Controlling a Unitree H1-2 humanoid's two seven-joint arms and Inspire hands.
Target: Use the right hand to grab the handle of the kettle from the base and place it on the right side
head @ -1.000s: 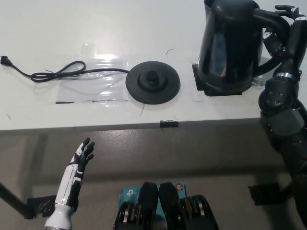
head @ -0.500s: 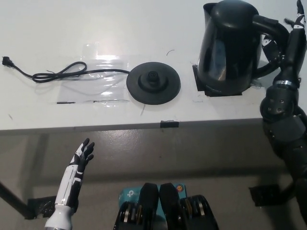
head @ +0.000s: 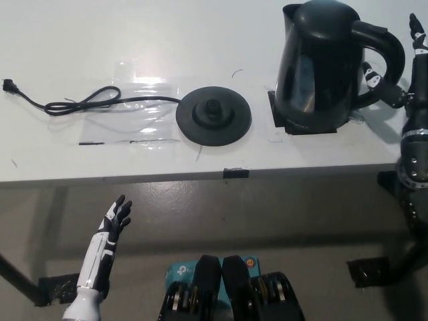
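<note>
The black kettle [head: 322, 63] stands upright on a black square mark at the table's right, its handle [head: 384, 57] facing right. Its round black base [head: 213, 114] lies to the left of it, bare, with a black cord [head: 80, 102] running off to the left. My black right hand [head: 409, 60] is at the picture's right edge, just right of the handle, its thumb still in the handle's loop, fingers apart and holding nothing. My white left hand [head: 115, 221] hangs open below the table's front edge at lower left.
The white table [head: 134, 40] fills the upper picture; its front edge runs across the middle. A clear plastic sheet [head: 127, 107] lies under the cord. A small black tab [head: 235, 173] sits on the front edge.
My right hand has let go of the kettle's handle and drawn back to the right. The kettle stays on the black mark. The left hand has not moved.
</note>
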